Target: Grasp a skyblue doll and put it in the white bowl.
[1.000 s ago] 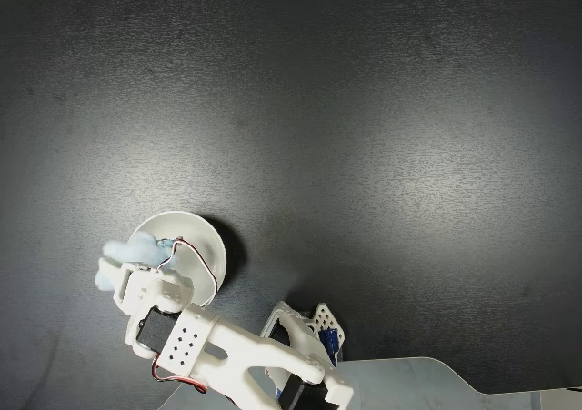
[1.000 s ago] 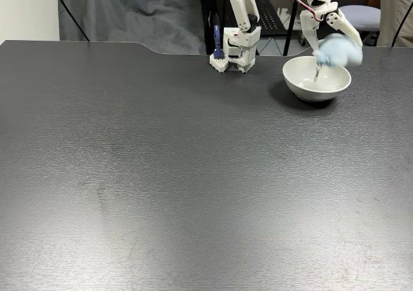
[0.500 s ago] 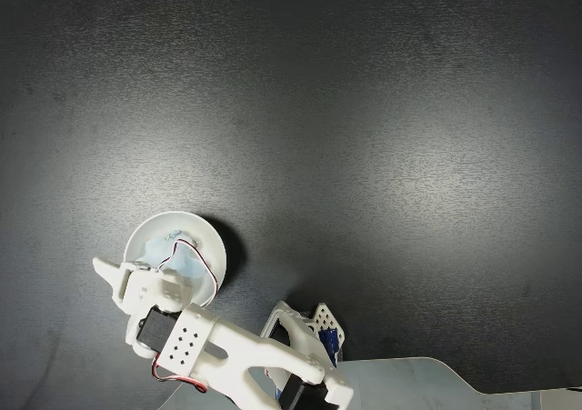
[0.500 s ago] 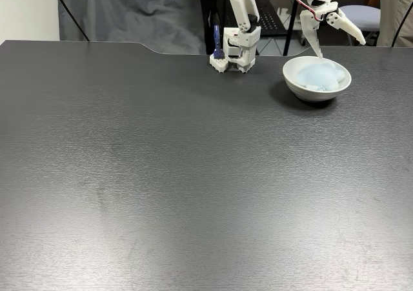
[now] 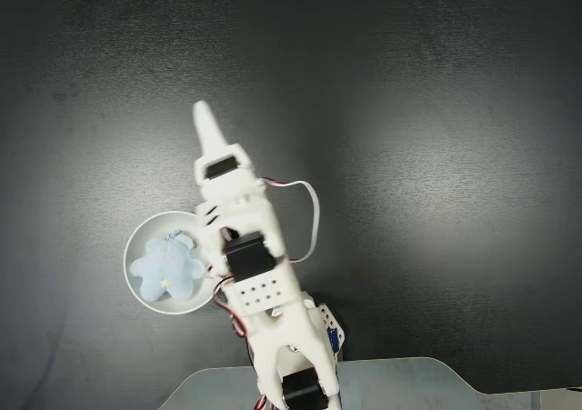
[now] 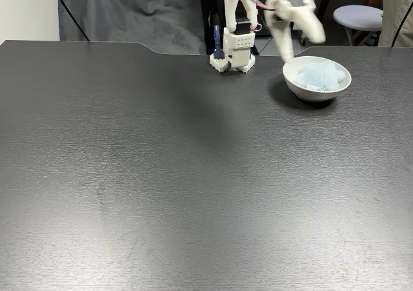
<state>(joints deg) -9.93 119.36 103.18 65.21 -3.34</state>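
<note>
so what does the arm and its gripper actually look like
The arm is glossy white plastic in blocky segments, with black motor blocks set into the joints and a plate with a grid of small round holes. Thin red and white wires loop out along its side. The gripper tapers to a pointed white finger. The base is white with a blue part beside it.
</note>
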